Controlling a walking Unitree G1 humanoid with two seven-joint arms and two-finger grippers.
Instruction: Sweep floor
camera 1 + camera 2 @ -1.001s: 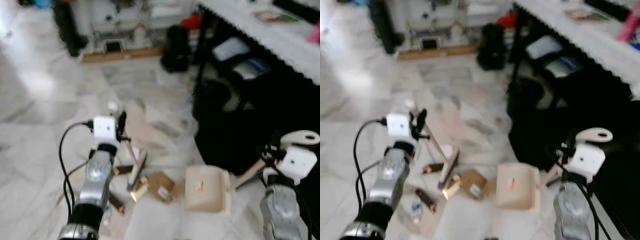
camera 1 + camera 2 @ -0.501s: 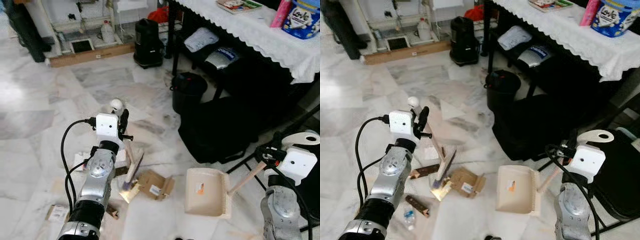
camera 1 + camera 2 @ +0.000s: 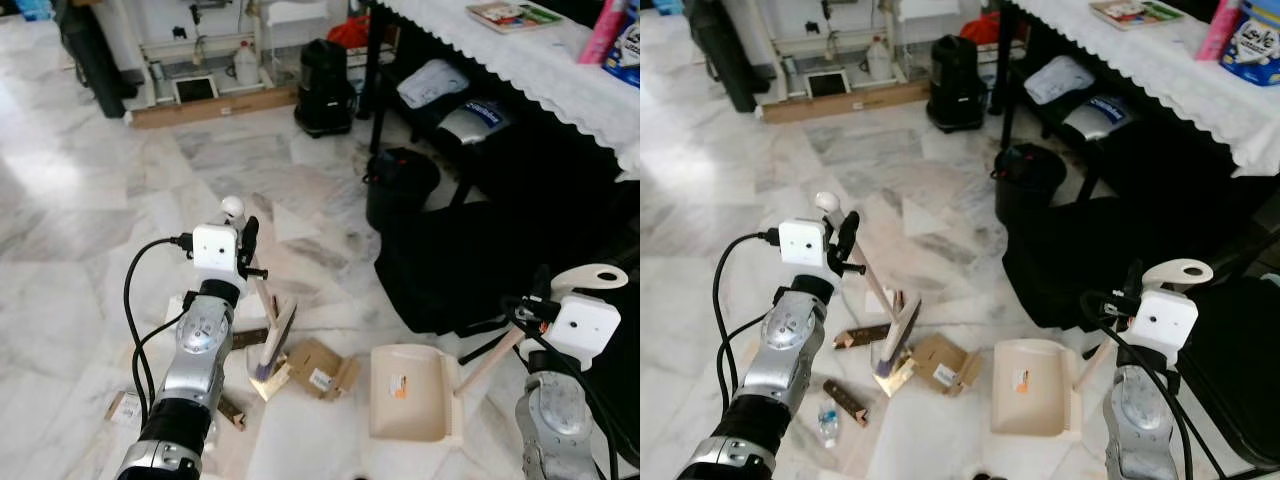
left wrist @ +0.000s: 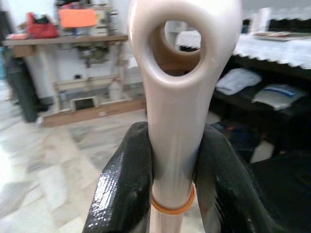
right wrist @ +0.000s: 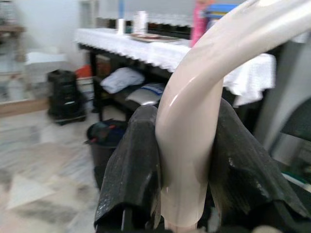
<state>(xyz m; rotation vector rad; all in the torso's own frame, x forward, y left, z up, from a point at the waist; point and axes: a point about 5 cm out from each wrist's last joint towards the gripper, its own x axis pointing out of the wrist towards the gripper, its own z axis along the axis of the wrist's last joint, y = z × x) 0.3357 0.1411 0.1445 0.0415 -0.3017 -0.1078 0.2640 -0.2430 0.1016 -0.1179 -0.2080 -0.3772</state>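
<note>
Marble floor (image 3: 90, 200), litter scattered. Left gripper (image 4: 170, 194) clenched on brush handle (image 4: 175, 121); bristles beside cardboard scrap (image 3: 320, 368). Right gripper (image 5: 184, 194) grasping dustpan handle (image 5: 194, 121); dustpan (image 3: 408, 392) at scrap's 3 o'clock, likely ready to receive.

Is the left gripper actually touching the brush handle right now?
Touching. In the left wrist view the left gripper has both black fingers pressed against the sides of the cream brush handle, with no gap showing.
</note>
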